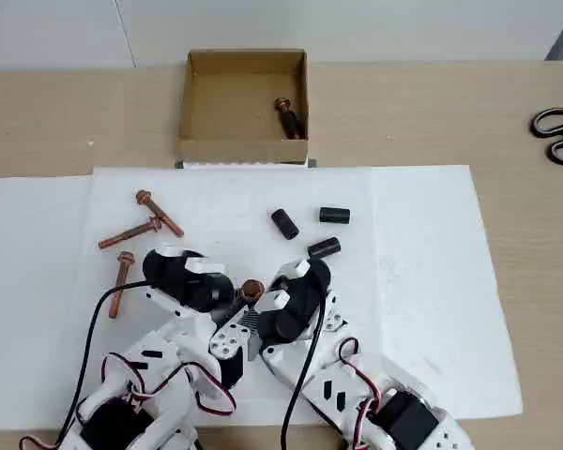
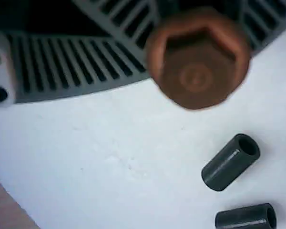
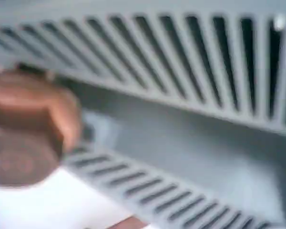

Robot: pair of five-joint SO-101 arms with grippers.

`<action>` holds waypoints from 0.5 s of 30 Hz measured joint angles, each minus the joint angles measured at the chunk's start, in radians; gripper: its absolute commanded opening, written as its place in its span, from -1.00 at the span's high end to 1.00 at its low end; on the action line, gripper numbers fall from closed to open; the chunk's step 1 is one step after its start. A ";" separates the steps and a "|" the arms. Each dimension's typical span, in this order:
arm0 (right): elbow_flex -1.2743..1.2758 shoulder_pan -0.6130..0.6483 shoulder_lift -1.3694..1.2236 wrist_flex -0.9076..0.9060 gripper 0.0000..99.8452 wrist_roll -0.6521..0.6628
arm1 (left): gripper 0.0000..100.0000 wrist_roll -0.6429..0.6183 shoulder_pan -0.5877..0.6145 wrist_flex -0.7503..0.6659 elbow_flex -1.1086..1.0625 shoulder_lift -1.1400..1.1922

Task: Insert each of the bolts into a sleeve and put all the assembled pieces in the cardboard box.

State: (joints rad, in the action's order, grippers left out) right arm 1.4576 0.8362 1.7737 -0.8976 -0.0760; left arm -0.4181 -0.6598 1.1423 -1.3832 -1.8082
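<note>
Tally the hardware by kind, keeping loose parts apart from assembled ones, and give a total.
Loose bolts: 3
Held bolt: 1
Loose sleeves: 3
Assembled piece in the cardboard box: 1
Total: 8

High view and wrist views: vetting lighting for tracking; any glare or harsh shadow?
High view: even light, faint shadows by the sleeves. Left wrist view: pale sheen along one sleeve. Right wrist view: bright highlight on the gripper finger.
</note>
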 measured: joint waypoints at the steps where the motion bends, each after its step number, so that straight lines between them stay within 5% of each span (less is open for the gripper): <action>1: 0.000 0.000 0.000 0.000 0.99 0.000 | 0.74 0.000 0.000 0.000 0.000 0.000; 5: 0.002 -0.009 -0.002 0.000 0.99 0.000 | 0.47 0.000 0.000 0.006 0.000 0.000; 15: 0.000 -0.011 0.002 -0.002 0.99 0.000 | 0.46 -0.012 0.051 0.012 -0.003 0.000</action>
State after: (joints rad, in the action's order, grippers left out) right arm 1.4576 0.8255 1.7752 -0.8991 -0.0760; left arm -0.4304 -0.6091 1.1546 -1.3863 -1.8082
